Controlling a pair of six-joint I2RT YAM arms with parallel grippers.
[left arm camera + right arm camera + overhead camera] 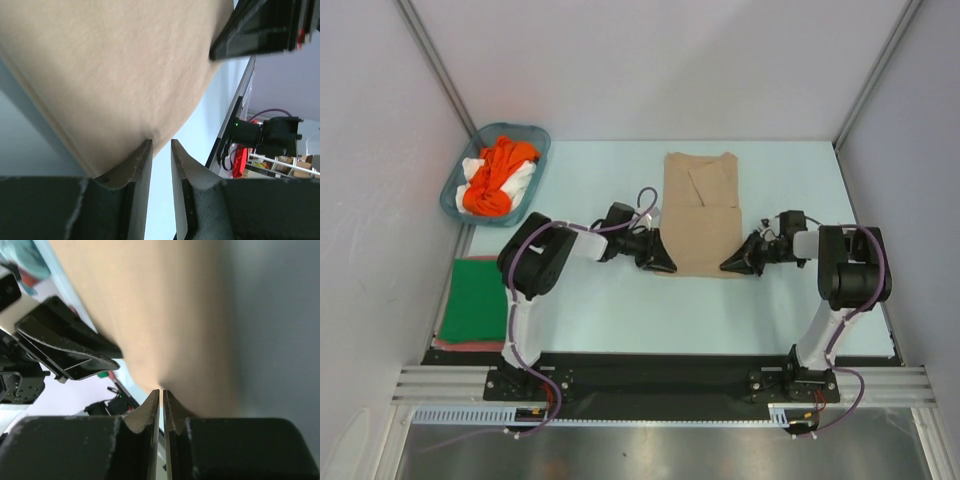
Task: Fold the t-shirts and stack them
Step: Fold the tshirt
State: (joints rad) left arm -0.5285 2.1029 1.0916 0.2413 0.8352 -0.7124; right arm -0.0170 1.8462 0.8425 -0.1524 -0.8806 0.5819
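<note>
The tan shirt (pixel 701 215) lay flat in the middle of the table (pixel 620 310), sleeves folded in. Its long axis ran straight away from the arms, collar end far and a folded edge near, the hem already turned up to mid-shirt. Both grippers sat low at that near edge, the left gripper (pixel 667 265) at the left corner and the right gripper (pixel 728 266) at the right corner. They pointed inward at each other across the shirt's width, neither nearer than the other. In its wrist view the right one's jaws stood all but together with cloth puckered at their tips, so it seemed to be resting shut on the cloth. The left's fingers (pixel 140 165) showed a narrow gap with table through it and cloth only at the tips, so I could not tell a grip there. The next fold would likely carry the near edge away from the arms, toward the collar.
</note>
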